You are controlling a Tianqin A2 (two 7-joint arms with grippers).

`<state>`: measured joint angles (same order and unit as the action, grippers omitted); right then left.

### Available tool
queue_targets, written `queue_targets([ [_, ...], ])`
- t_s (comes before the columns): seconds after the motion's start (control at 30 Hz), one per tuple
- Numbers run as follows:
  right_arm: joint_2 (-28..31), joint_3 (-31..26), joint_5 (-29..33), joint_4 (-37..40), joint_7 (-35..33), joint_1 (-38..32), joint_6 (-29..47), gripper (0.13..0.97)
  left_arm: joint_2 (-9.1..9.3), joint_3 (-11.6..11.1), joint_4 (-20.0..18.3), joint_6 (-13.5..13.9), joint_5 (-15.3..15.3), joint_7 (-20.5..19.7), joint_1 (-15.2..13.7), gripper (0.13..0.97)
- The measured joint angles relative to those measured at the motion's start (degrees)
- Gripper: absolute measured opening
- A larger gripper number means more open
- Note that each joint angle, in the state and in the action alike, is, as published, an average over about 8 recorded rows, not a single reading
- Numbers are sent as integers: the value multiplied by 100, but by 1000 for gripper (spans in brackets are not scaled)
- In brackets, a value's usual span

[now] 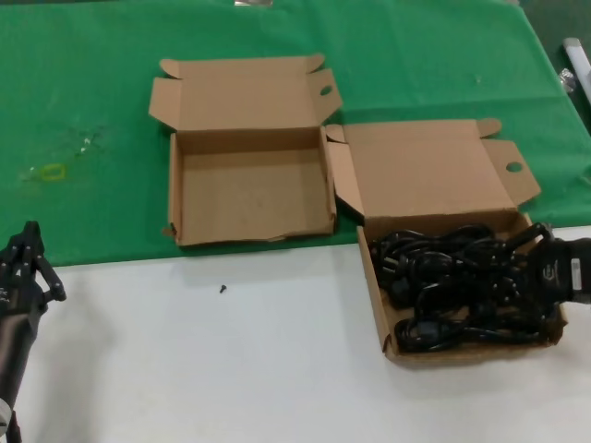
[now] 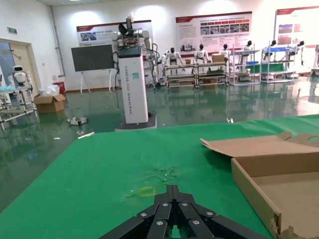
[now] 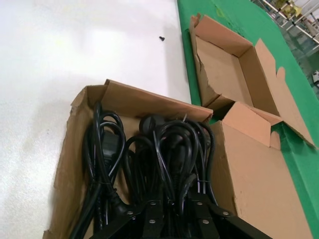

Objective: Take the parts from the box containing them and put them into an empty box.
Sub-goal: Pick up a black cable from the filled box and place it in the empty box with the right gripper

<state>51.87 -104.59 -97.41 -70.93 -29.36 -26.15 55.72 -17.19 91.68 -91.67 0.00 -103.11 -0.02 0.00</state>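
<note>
Black power cords [image 1: 443, 277] lie coiled in the right-hand cardboard box [image 1: 374, 300], whose plain lid [image 1: 425, 171] is folded back. The right wrist view shows the cords [image 3: 164, 149] filling that box [image 3: 149, 102]. My right gripper [image 1: 503, 272] reaches into it from the right. Its jaws stand apart with cords between them [image 3: 175, 199]. The empty box [image 1: 245, 140] sits open to the left on the green cloth, one front corner ragged [image 3: 224, 69]. My left gripper [image 1: 30, 231] waits shut at the near left, its tips together [image 2: 172, 187], with the empty box [image 2: 299, 194] beside it.
A green cloth [image 1: 416, 55] covers the far half of the table, and white tabletop [image 1: 231, 369] the near half. A small black screw [image 1: 223, 289] lies on the white. A yellow ring [image 1: 53, 172] lies on the cloth at far left. A white object [image 1: 577, 55] sits at the far right edge.
</note>
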Motion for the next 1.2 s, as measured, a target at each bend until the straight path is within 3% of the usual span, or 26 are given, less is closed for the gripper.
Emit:
queue_targets([
  [0.2,79,52,-70,-24,216,-75,98,217,0,0,0,0,0,0,0,143],
  [0.53,6,198,-157,50,547,-500,18,214,0,0,0,0,0,0,0,143],
  [1.2,-1330,-331,270,20,897,-1397,-670,211,0,0,0,0,0,0,0,143],
])
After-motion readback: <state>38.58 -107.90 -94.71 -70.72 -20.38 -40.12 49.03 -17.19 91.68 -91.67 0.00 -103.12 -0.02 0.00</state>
